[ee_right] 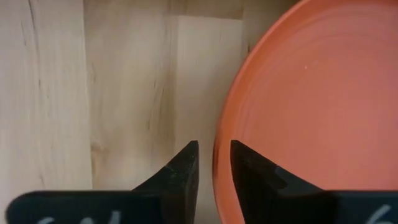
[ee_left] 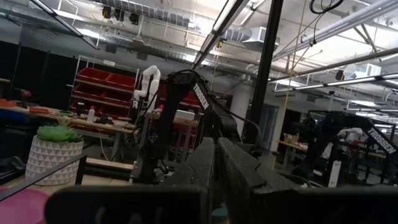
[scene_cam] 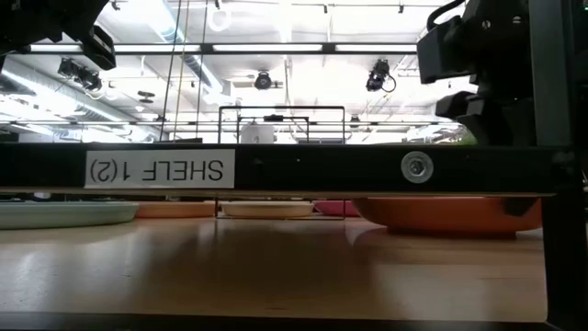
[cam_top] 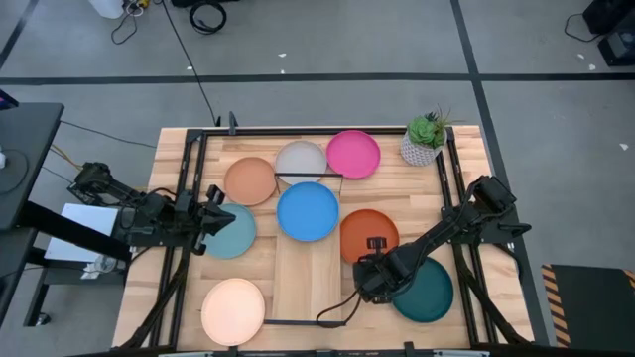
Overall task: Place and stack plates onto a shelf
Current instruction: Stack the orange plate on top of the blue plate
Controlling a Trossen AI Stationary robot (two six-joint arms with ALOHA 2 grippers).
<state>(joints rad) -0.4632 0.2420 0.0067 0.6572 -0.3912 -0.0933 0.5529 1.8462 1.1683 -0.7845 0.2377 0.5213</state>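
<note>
Eight plates show in the high view. The blue plate [cam_top: 308, 211] lies on the far part of the light-wood shelf board [cam_top: 306, 283]. The orange plate [cam_top: 369, 230] lies just right of the board, with the dark teal plate [cam_top: 429, 293] nearer. Tan [cam_top: 250, 180], grey [cam_top: 301, 159] and magenta [cam_top: 353, 154] plates lie at the far side, and peach [cam_top: 233, 310] at the near left. My right gripper [cam_top: 372, 253] [ee_right: 214, 146] is narrowly open astride the orange plate's rim. My left gripper [cam_top: 216, 213] [ee_left: 215, 162] is shut and points level over the light teal plate [cam_top: 233, 233]. My right gripper comes from above at the orange plate's rim [ee_right: 219, 168], on its near side. One finger [ee_right: 183, 168] is outside over bare wood and one [ee_right: 249, 174] is over the plate's inside. Wood shows between the outer finger and the rim. Whether the inner finger touches, I cannot tell.
A potted green plant [cam_top: 427, 139] stands at the table's far right corner. Black frame rails run along the table's left [cam_top: 184, 198] and right [cam_top: 451, 198] sides. A black bar labelled SHELF [scene_cam: 156, 169] crosses the low view.
</note>
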